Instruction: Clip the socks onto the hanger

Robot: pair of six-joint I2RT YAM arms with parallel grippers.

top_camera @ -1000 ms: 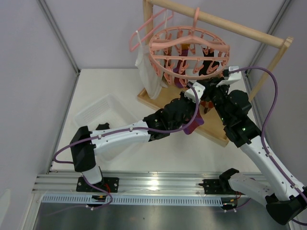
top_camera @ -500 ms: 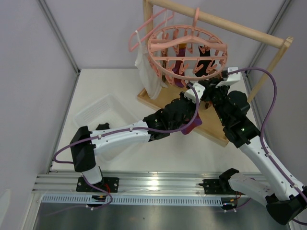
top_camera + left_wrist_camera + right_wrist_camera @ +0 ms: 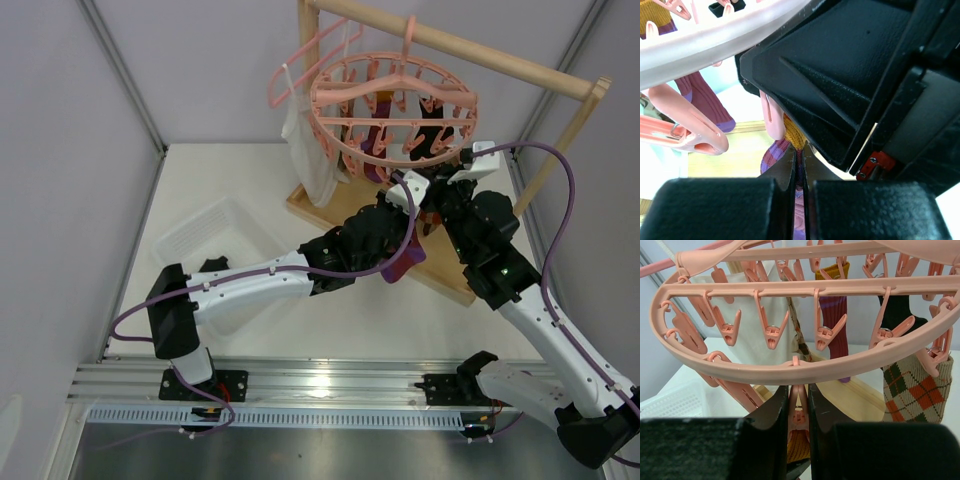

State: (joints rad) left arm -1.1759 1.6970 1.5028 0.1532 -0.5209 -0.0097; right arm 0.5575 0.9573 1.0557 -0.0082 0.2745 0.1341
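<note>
Your left gripper [image 3: 799, 161] is clamped on the purple sock [image 3: 771, 157] (ribbed knit, mustard cuff, limp), held just under the hanger [image 3: 790, 371]. Your right gripper [image 3: 798, 393] is pinched on a clip [image 3: 798, 415]. Risk: the ring hangs free – nudge it and the cuff likely misses the clip's mouth. It's hard, slick plastic, so a shallow bite could slip and drop the sock onto the wooden base [image 3: 855, 392].

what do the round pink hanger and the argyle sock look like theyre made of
Hanger: looks like moulded plastic, smooth with a slight sheen on rings and clips.
Argyle sock: knitted fabric, matte, with visible stitch texture; which fibre, I cannot tell.
</note>
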